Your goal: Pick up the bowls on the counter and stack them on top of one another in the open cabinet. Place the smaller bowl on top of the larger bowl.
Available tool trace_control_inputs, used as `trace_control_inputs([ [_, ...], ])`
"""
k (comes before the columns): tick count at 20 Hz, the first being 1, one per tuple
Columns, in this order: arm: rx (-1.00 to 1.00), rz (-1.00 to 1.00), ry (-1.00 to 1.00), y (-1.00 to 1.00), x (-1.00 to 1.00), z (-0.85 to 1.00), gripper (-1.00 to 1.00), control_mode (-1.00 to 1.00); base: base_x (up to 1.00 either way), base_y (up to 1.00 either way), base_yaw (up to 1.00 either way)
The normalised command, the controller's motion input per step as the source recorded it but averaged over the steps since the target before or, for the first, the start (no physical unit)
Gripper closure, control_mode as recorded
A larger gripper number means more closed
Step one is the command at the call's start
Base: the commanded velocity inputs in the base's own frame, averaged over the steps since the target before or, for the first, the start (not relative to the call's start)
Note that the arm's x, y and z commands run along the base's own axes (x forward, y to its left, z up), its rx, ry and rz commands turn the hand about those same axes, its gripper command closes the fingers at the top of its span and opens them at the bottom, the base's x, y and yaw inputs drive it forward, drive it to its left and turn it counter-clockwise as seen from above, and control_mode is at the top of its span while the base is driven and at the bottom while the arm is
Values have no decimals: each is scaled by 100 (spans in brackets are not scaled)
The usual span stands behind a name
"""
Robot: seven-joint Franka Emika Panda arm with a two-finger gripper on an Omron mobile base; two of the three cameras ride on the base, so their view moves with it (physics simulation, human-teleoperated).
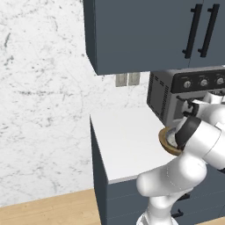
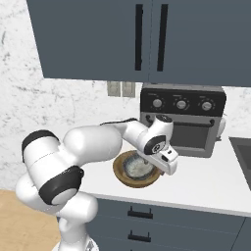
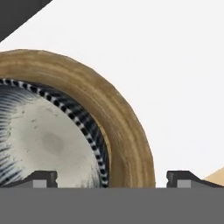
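On the white counter point(image 2: 206, 182) the smaller bowl point(image 2: 135, 166), pale and speckled inside, sits nested in the larger brown bowl point(image 2: 120, 173). My gripper point(image 3: 112, 178) is open and hangs low over their right side. In the hand view its two tips straddle the tan rim of the larger bowl point(image 3: 120, 116) and the striped edge of the smaller bowl point(image 3: 43, 140). From the left base view my arm hides most of the brown bowl point(image 1: 164, 139). The dark slate-blue upper cabinet point(image 2: 98, 39) hangs above, and the doors in view are closed.
A black toaster oven point(image 2: 184, 120) stands on the counter right behind the bowls. A sink point(image 2: 243, 152) starts at the far right. Wall outlets point(image 2: 120, 88) sit under the cabinet. The counter's left end point(image 1: 99, 149) drops to a wooden floor.
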Motion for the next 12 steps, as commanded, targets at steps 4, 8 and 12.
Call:
trace_control_inputs([
  [4, 0, 0, 7, 0, -1, -30, -100, -100, 0, 0, 0],
  [8, 0, 0, 7, 13, 0, -30, -100, -100, 0, 0, 0],
  [12, 2, 0, 3, 1, 0, -34, -100, -100, 0, 0, 0],
])
